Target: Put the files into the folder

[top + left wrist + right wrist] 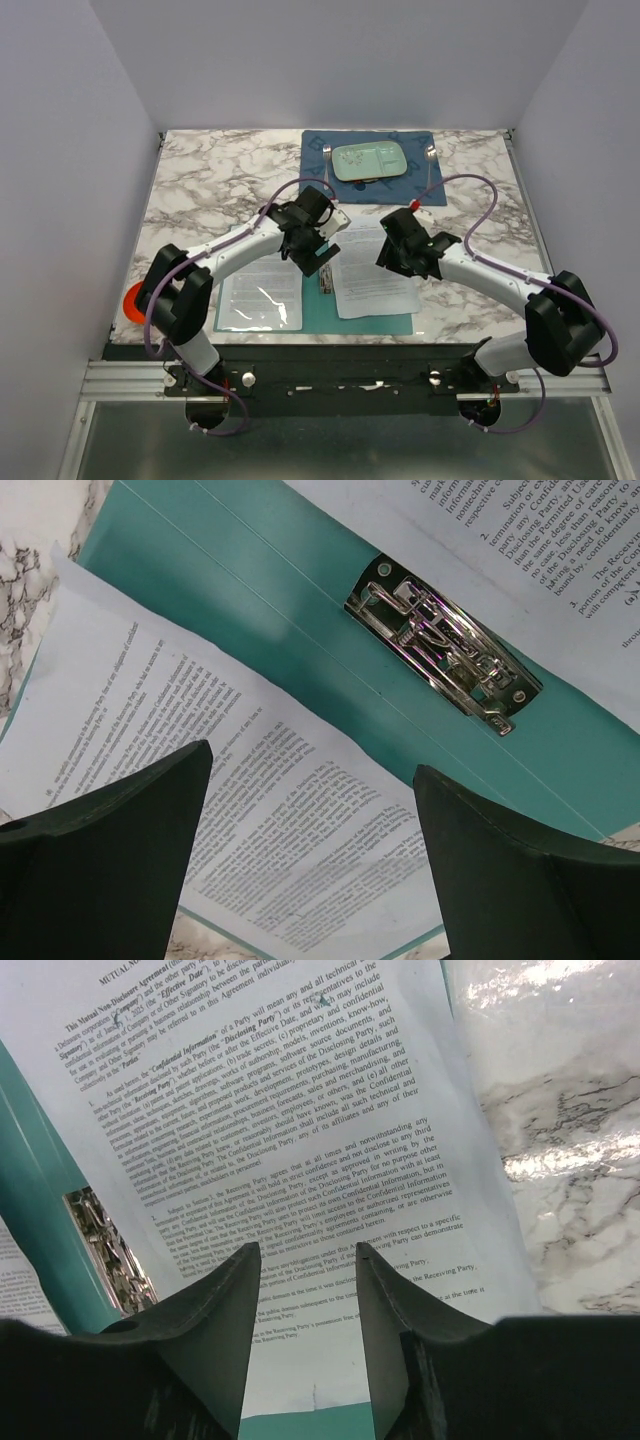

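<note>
The teal-green folder (322, 305) lies open near the table's front edge, with a metal clip (440, 645) at its crease. One printed white sheet (258, 298) lies on the left leaf and another sheet (372, 270) lies on the right leaf, skewed and overhanging its far edge. My left gripper (318, 260) hovers over the crease, jaws wide open and empty; the left sheet (250, 820) and the folder (250, 590) show below it (312, 770). My right gripper (393, 257) is open and empty over the right sheet (300, 1110), seen between the fingers in its wrist view (308, 1255).
A dark blue placemat (318, 190) at the back holds a pale green plate (370, 162), a fork (327, 163) and another utensil (430, 165). An orange-red disc (132, 300) sits at the left table edge. Marble tabletop (560, 1110) lies right of the sheet.
</note>
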Motion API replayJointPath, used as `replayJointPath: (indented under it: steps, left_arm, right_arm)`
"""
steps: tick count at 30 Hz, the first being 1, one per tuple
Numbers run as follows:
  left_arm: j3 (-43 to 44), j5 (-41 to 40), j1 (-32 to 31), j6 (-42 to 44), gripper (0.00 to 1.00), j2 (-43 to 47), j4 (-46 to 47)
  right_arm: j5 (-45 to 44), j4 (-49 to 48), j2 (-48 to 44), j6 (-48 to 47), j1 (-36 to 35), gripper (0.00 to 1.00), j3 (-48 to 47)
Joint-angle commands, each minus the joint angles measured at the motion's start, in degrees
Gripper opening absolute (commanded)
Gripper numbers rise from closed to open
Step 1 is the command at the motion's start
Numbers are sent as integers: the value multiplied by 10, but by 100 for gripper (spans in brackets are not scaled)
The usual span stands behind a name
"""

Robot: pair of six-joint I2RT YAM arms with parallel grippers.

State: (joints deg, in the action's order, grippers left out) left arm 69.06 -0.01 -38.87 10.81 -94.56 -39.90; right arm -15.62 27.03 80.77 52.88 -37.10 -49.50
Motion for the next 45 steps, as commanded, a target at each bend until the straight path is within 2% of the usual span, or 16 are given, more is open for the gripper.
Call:
replayJointPath:
  steps: [1,5,7,14,20,26,34,45]
  left_arm:
    - [-16,-1,-6,-11,92,-14,35]
    - [-19,-2,-9,-16,84,-33,40]
    - [-24,-1,-10,-19,82,-37,44]
    - [-56,19,-12,-32,75,-27,85]
    - [-82,37,-10,-44,72,-18,116]
    - [-87,62,2,-67,71,-29,138]
    - [-64,77,23,-76,71,-74,137]
    - [-51,85,33,-82,71,-97,143]
  right_arm:
    - [-9,-6,3,2,-3,51,6]
    - [45,-17,22,1,-3,49,-17]
    - [84,-58,18,3,-17,47,-15]
    - [131,-121,68,30,-89,33,-40]
    - [174,-196,113,75,-117,21,-9]
    - [176,-252,135,118,-129,14,25]
    - [180,-308,180,165,-131,11,60]
    - [161,-310,217,208,-118,8,76]
